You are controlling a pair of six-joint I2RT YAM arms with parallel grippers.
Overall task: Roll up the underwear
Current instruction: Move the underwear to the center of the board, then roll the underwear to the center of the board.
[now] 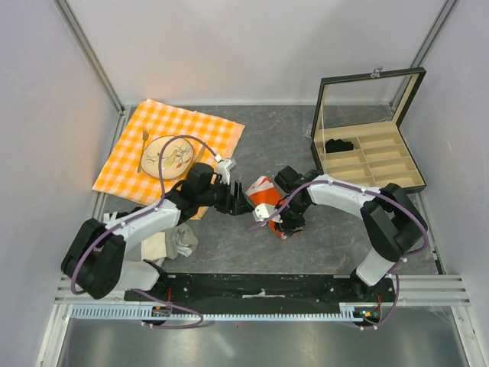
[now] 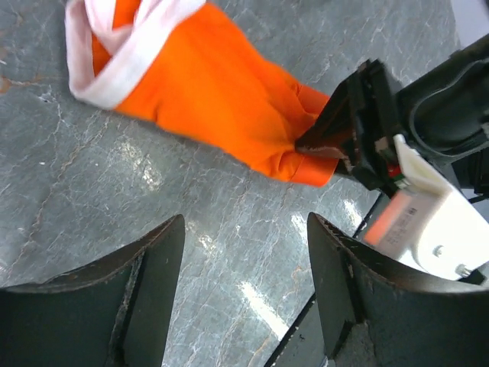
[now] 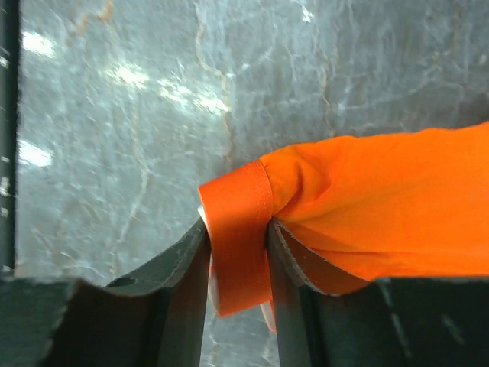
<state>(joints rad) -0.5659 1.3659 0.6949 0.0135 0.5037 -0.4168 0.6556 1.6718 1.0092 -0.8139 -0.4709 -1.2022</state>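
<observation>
The underwear [image 1: 265, 191] is a small orange-red garment with white trim, lying on the grey table between the two arms. In the left wrist view it [image 2: 214, 99] lies beyond my fingers, its white band at the top left. My left gripper [image 1: 246, 202] is open and empty just left of it, jaws spread over bare table [image 2: 246, 225]. My right gripper [image 1: 276, 223] is partly open around the underwear's near corner. In the right wrist view [image 3: 238, 229] an orange band lies between its parted fingers, and the rest of the fabric [image 3: 382, 199] stretches to the right.
An orange checkered cloth [image 1: 130, 164] with a plate [image 1: 166, 156] and fork lies at the back left. An open compartment box [image 1: 370, 164] at the back right holds a small black bundle [image 1: 338, 144]. Grey-white cloths [image 1: 172, 243] lie by the left arm.
</observation>
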